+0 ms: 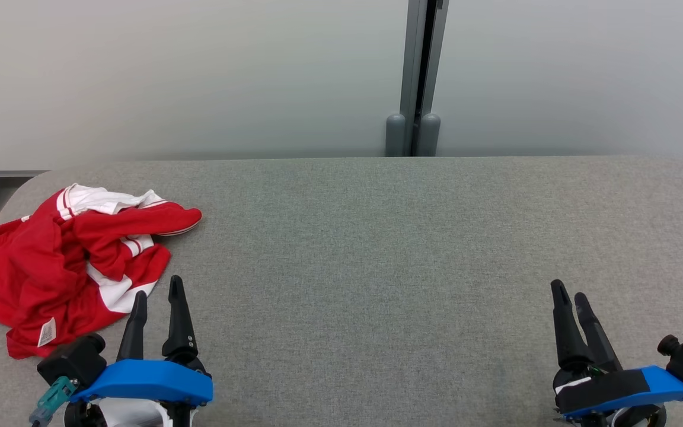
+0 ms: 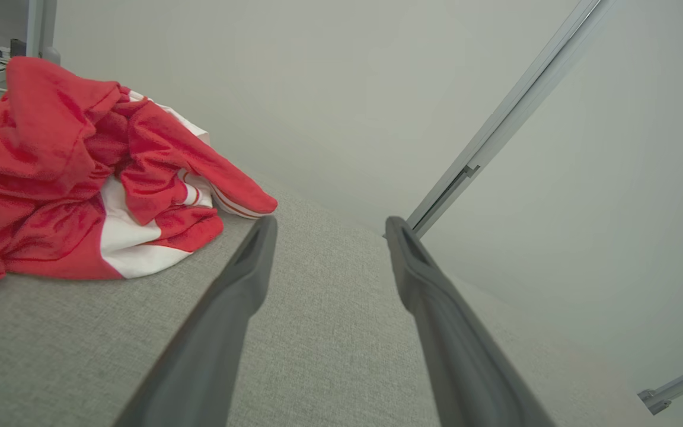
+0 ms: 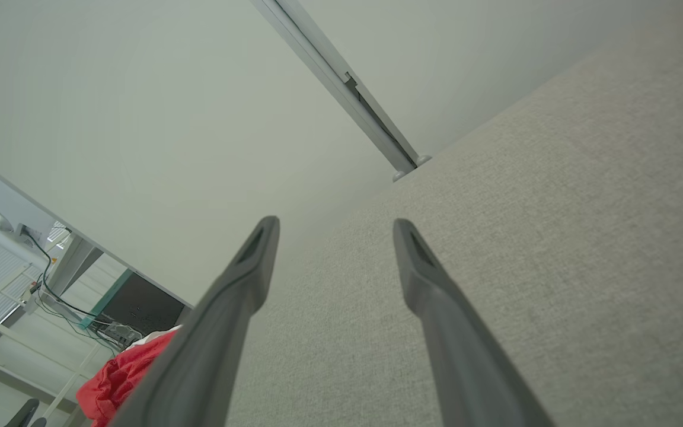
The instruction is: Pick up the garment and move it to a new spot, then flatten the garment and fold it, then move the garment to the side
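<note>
Standing parted with nothing between them, the two dark fingers of the left gripper [image 1: 158, 286] were released and pointed up the head view from the lower left. In the left wrist view a strip of bare grey fabric showed in the gap between them. The left fingertip [image 2: 264, 228] sat close to the near right edge of the garment [image 1: 51, 261]. No cloth lay between the fingers, and I could not tell whether that tip brushed it.

The right gripper [image 1: 568, 289] was at the lower right of the head view, its fingers likewise spread and holding nothing. Its own wrist view showed a clear gap over bare fabric. It was well apart from the garment, with most of the surface's width between them.

The garment was red with white panels and thin stripes. It lay crumpled in a loose heap at the left end of the grey fabric surface [image 1: 377, 237], near the rounded left edge. One red sleeve end reached out to the right, and a small white label [image 1: 47, 332] showed on the near hem.

Behind the far edge rose a pale wall [image 1: 199, 71], split by a grey metal post [image 1: 417, 77].
</note>
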Controlling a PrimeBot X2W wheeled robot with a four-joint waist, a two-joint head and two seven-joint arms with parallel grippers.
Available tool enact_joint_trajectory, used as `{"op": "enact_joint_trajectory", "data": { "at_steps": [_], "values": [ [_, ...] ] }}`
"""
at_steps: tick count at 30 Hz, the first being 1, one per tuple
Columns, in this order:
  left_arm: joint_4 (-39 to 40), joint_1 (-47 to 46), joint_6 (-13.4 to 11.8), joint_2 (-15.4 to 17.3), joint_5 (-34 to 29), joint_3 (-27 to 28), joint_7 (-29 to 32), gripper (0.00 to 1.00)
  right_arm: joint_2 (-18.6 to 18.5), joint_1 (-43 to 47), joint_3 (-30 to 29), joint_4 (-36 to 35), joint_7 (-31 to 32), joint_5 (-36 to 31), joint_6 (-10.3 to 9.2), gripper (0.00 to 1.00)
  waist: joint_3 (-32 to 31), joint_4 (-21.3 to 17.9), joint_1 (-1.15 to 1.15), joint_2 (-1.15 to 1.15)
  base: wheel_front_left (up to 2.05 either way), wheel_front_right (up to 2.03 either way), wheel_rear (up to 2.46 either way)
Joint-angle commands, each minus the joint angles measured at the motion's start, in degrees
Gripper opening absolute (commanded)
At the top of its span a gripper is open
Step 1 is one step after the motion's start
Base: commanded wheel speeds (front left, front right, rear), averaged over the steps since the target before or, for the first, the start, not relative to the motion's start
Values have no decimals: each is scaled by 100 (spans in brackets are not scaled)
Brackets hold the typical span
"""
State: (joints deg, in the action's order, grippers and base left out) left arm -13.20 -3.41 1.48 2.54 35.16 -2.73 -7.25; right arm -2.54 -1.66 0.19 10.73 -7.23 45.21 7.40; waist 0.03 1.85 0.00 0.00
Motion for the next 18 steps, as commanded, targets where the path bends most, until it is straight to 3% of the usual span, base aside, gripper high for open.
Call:
{"op": "enact_joint_trajectory", "data": {
  "at_steps": [1,18],
  "values": [
    [-2,-127,-36,41,-246,-42,-73,100,-38,1,20,-79,-76,-246,12,100,-3,3,0,0,0,0,0],
    [-74,-147,-152,71,-1260,-176,-311,100,-42,44,54,-63,-310,-1245,12,100,-5,52,0,0,0,0,0]
  ]
}}
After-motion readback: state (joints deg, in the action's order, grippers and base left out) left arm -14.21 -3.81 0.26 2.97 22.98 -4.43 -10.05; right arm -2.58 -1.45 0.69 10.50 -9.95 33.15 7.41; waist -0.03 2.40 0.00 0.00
